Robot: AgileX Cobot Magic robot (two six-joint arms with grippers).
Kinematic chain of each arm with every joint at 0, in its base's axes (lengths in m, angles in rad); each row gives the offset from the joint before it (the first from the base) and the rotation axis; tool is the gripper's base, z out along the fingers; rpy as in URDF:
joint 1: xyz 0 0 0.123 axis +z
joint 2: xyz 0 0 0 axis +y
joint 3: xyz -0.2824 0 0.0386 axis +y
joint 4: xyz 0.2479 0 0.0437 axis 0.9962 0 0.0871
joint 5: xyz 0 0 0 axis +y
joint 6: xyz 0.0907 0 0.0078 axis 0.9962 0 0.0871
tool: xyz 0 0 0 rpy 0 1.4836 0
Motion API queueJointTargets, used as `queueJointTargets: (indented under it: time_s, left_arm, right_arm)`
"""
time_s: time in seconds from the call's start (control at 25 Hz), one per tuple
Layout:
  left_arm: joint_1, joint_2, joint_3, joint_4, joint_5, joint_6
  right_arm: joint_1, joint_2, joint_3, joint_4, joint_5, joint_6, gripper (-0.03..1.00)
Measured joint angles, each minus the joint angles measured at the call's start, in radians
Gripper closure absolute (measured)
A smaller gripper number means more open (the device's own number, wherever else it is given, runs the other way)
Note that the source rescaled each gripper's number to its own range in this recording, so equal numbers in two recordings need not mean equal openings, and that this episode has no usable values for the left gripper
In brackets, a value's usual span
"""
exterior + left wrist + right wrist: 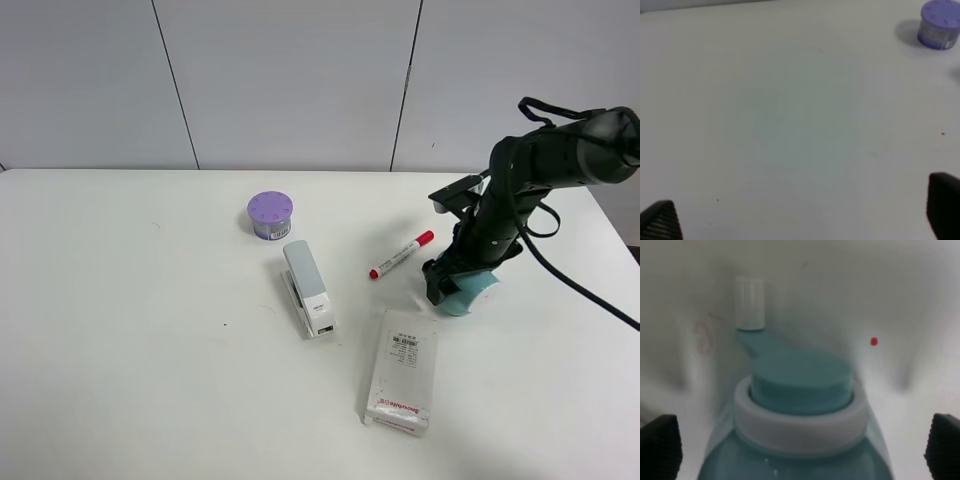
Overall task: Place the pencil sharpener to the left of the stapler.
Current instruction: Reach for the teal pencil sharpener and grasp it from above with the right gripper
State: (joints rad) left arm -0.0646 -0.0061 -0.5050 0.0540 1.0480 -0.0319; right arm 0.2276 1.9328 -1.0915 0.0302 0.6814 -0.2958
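The teal pencil sharpener (470, 293) sits on the white table, right of the stapler (308, 287), with a red marker between them. My right gripper (448, 284) has come down over the sharpener. In the right wrist view the sharpener (800, 385) fills the space between the two fingers, which stand wide apart at the frame edges, so this gripper (802, 445) is open. Its crank arm ends in a white knob (749, 302). My left gripper (802, 215) is open over bare table, with nothing between its fingers. The left arm is out of the exterior high view.
A purple round tin (270, 215) stands behind the stapler and also shows in the left wrist view (938, 24). A red marker (401, 254) lies beside the sharpener. A white box with red print (402, 384) lies in front. Bare table (130, 300) stretches left of the stapler.
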Motion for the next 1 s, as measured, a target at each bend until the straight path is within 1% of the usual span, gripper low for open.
queueJointTargets:
  time_s: [0.28, 0.64, 1.0]
  left_arm:
    - [0.000, 0.000, 0.000, 0.000, 0.000, 0.000]
    - [0.000, 0.000, 0.000, 0.000, 0.000, 0.000]
    - [0.000, 0.000, 0.000, 0.000, 0.000, 0.000]
  right_arm:
    - [0.028, 0.040, -0.003, -0.001, 0.008, 0.009, 0.05]
    - [0.029, 0.045, -0.008, -0.011, 0.026, 0.043, 0.04]
    - [0.031, 0.035, -0.008, -0.030, 0.043, 0.049, 0.04]
